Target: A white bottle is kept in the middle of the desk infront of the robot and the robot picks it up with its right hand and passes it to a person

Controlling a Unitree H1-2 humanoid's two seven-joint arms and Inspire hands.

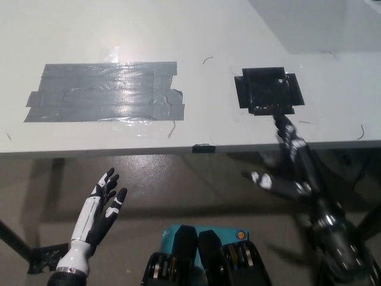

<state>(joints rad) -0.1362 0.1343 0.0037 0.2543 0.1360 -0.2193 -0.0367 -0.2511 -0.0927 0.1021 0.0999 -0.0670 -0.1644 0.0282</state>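
No white bottle shows anywhere in the head view. My black right hand [290, 162] is open and holds nothing; it hangs at the desk's front edge, fingers spread, one reaching up over the edge toward the black square patch [268, 89]. My white left hand [101, 205] rests open below the desk at the lower left, holding nothing.
A white desk [208, 36] fills the upper part of the view. A wide patch of grey tape [104, 91] lies on its left half. A small black clip [203, 147] sits on the front edge. A darker grey area lies at the upper right.
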